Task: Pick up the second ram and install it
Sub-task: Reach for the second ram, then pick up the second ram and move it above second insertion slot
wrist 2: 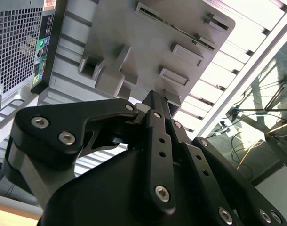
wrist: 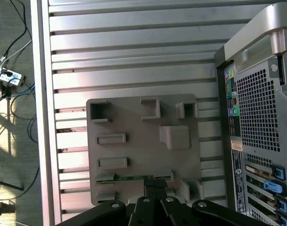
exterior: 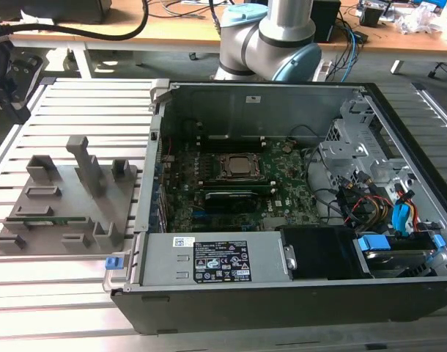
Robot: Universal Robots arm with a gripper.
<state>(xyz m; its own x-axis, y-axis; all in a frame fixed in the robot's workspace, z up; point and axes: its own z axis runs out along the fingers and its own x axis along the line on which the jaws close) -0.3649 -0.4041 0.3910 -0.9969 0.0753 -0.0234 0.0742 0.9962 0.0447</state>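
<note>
The second ram (exterior: 51, 219) has not been lifted yet. It stands on its long edge in a slot on the near part of the grey tray (exterior: 62, 202), which sits on the slatted table (exterior: 62, 301) at the exterior view's left, just beside the open computer case (exterior: 282, 312). Its long axis runs left to right there, roughly parallel to the near wall of the case.

The arm (exterior: 271, 33) rises from beyond the far side of the case. In the first wrist view the gripper (wrist: 155, 184) hangs well above the tray, looking down on it. From there the thin green stick shows as a line that crosses right behind the fingertips, but I judge the ram not to be straight below the jaws. The tips fall nearer one end of the stick than its middle.

The jaws look drawn together with nothing between them. The two fingers seem to sit side by side along the stick's length rather than across it, though I would not swear to that. Gripper and ram are well apart in height. The motherboard (exterior: 282, 198), where the stick belongs, lies to the right of the tray, inside the case.
</note>
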